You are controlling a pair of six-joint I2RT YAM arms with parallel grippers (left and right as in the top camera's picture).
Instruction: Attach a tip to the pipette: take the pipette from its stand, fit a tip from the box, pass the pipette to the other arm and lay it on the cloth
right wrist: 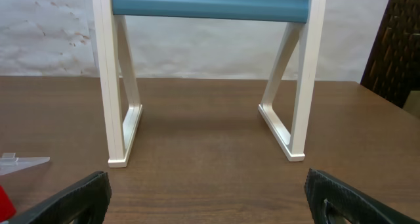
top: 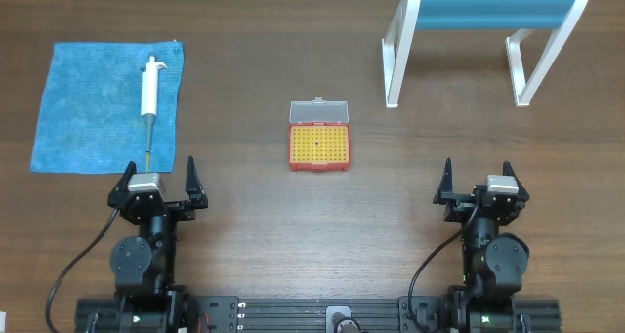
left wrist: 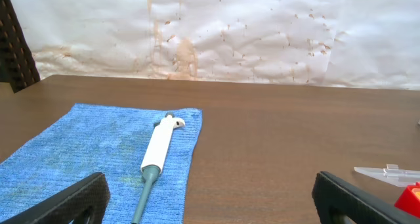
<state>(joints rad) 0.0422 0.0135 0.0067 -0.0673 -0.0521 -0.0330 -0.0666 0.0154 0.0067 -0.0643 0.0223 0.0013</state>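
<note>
Lying on the blue cloth (top: pixel 78 118) at ten o'clock: the pipette (top: pixel 149 94), narrow end toward six. Tip box (top: pixel 318 136) mid-table, lid open; stand (top: pixel 488 40) at one o'clock. Left gripper (top: pixel 159 167) and right gripper (top: pixel 478 167) at seven and five o'clock, jaws spread wide, holding nothing.

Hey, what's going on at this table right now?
Nothing is being handled at the moment. The pipette lies on the blue cloth at the left of the table, and the stand at the far right holds nothing. The tip box sits open in the middle. The left arm and the right arm sit near their bases, jaws open and gripping nothing. Whether a tip is on the pipette is too small to tell.
</note>
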